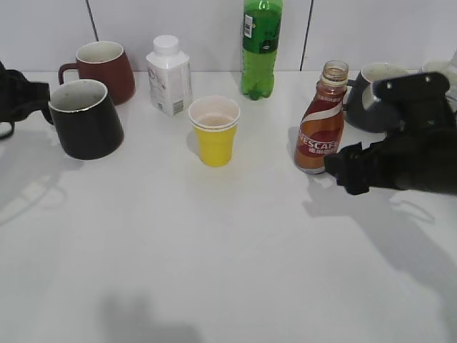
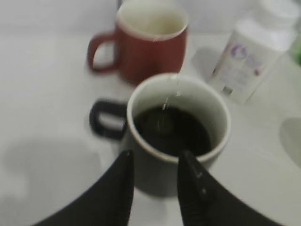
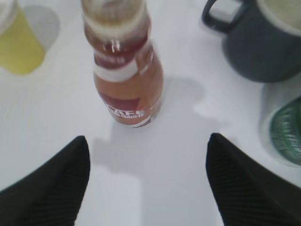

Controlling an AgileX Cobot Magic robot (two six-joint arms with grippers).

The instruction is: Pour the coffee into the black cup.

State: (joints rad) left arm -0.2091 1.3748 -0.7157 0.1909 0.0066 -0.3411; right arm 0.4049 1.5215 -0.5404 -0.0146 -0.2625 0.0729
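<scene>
The black cup point(image 1: 86, 118) stands at the left of the table; the left wrist view shows the coffee point(image 2: 170, 129), a dark liquid, inside it below the pale rim. My left gripper point(image 1: 36, 96) is just left of the cup, and its fingers point(image 2: 155, 162) are open and empty in front of the cup's wall. The brown NESCAFE bottle point(image 1: 323, 128) stands upright and uncapped at the right. My right gripper point(image 1: 350, 171) is just right of it, open wide and empty, with the bottle point(image 3: 124, 80) a little ahead of the fingers point(image 3: 148, 146).
A maroon mug point(image 1: 103, 68) and a white bottle point(image 1: 169, 75) stand behind the black cup. A yellow paper cup point(image 1: 214, 132) is in the middle and a green soda bottle point(image 1: 261, 46) at the back. A dark grey mug point(image 1: 375, 96) is behind my right gripper.
</scene>
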